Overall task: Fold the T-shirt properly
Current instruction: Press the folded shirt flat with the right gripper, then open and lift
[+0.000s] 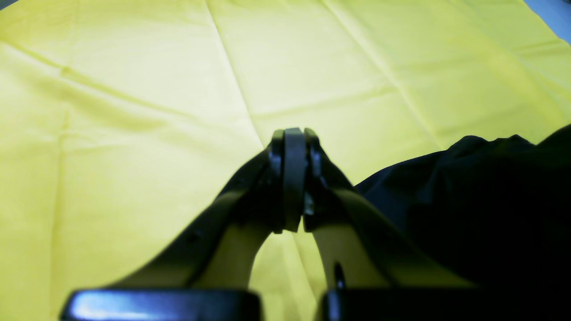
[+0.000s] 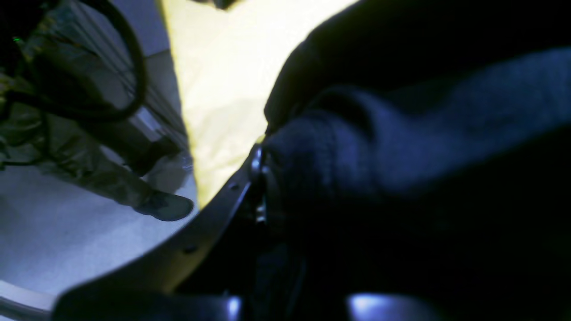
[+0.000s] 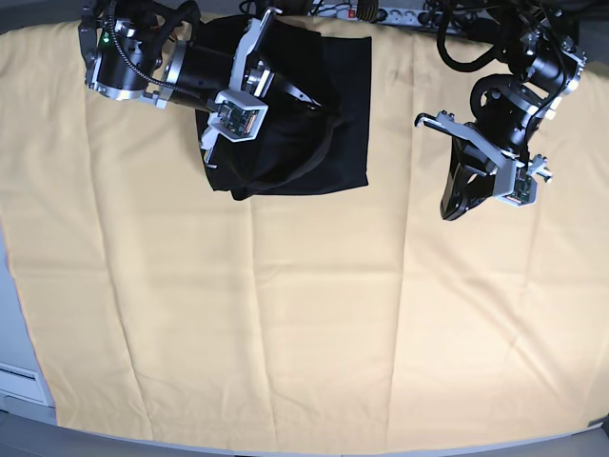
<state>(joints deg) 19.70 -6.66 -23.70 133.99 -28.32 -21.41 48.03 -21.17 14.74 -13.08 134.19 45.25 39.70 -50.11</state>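
Note:
The black T-shirt (image 3: 347,105) lies partly folded at the far edge of the table, left of centre. My right gripper (image 3: 319,107) reaches over it from the left, and a ridge of fabric curves up toward its tips. In the right wrist view one dark finger (image 2: 232,191) presses against bunched T-shirt (image 2: 379,147) fabric, and my right gripper (image 2: 259,160) is starting to open. My left gripper (image 3: 445,213) hangs over bare yellow cloth to the right of the shirt. My left gripper (image 1: 294,138) has its pads pressed together, empty, with the T-shirt (image 1: 468,200) at the right of its wrist view.
A big pale yellow cloth (image 3: 304,324) covers the whole table. Cables and a power strip (image 3: 400,13) run along the far edge. Beyond the cloth's edge, the right wrist view shows grey floor with gear and a black cable (image 2: 129,80).

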